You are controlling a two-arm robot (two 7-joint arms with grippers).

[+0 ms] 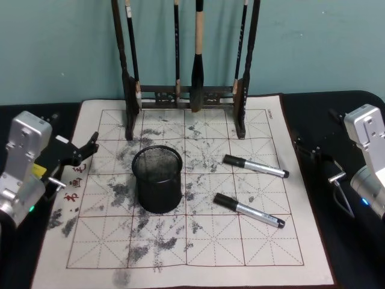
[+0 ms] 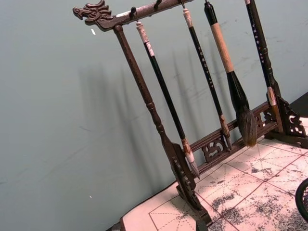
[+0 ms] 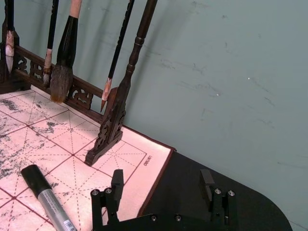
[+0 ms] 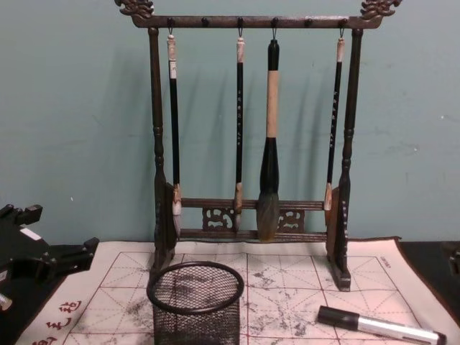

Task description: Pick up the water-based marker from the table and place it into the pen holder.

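Two black fingers (image 3: 117, 185) of my right gripper (image 3: 162, 184) sit closest in the right wrist view. They are spread wide with nothing between them, over the black table (image 3: 183, 197) just beside the mat (image 3: 72, 159). To the left of them lies the far marker (image 3: 45, 192), black cap first, but its other end is cut off.

My chest view shows that far marker (image 4: 381, 325) from end to end, yet the bottom of the pen holder (image 4: 195, 316) is cut off there. My head view shows more. The far marker (image 1: 255, 167) and the near marker (image 1: 248, 210) both lie flat on the mat (image 1: 198, 247), right of the pen holder (image 1: 159, 192), touching nothing else. I cannot tell which one is the water kind.

The brush rack (image 1: 186, 93) loses its top in my head view. My chest view shows the rack's (image 4: 251, 21) carved ends.

My left gripper (image 1: 86, 150) hangs over the mat's left edge, fingers apart, holding nothing.
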